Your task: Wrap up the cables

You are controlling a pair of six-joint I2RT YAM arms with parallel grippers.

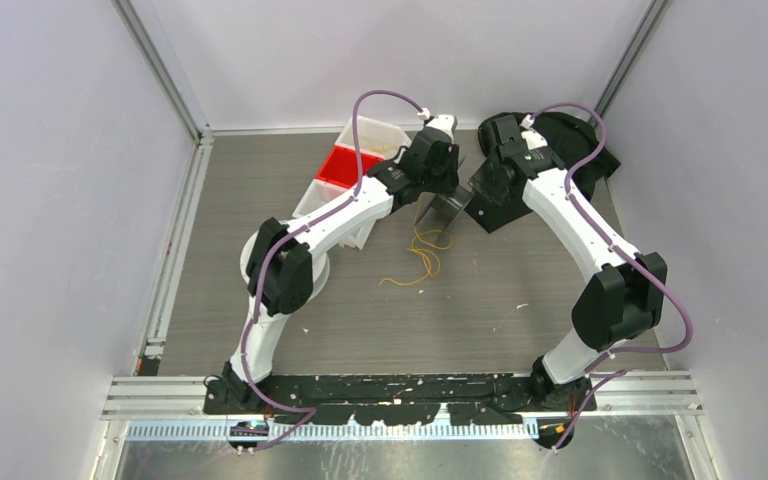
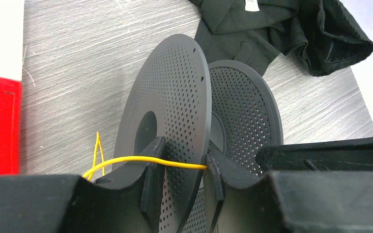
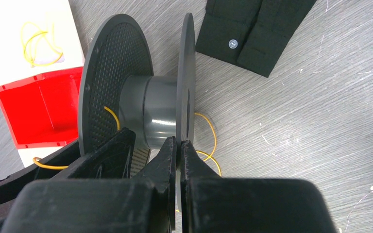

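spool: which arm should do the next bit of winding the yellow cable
Left, probably: the cable crosses the left gripper at the spool, while the right gripper is clamped on its flange, steadying it.

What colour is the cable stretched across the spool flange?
Yellow; the cable shows best in the left wrist view, against the dark perforated spool.

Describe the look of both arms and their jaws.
Both the left arm and right arm have white tubular links with bulky black joint housings. A thick purple cable loops along each. The jaws are matte black and blocky.
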